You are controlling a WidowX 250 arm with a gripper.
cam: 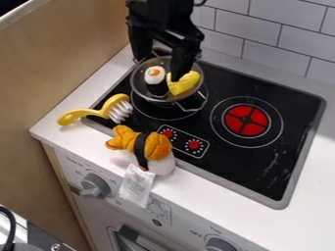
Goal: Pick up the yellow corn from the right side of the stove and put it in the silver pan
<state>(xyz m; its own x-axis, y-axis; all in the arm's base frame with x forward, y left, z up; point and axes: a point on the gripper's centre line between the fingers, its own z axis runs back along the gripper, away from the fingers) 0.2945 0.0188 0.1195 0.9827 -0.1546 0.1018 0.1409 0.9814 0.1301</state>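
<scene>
Beneath one end effector (157, 69), one pan (138, 81) with two toy foods (186, 83)

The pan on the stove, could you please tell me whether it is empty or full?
Not empty: the pan holds a yellow toy and a black-and-white toy with an orange spot.

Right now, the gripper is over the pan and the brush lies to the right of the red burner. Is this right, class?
Not quite: the camera view shows the brush to the left of the red burner. The gripper is indeed over the pan.
</scene>
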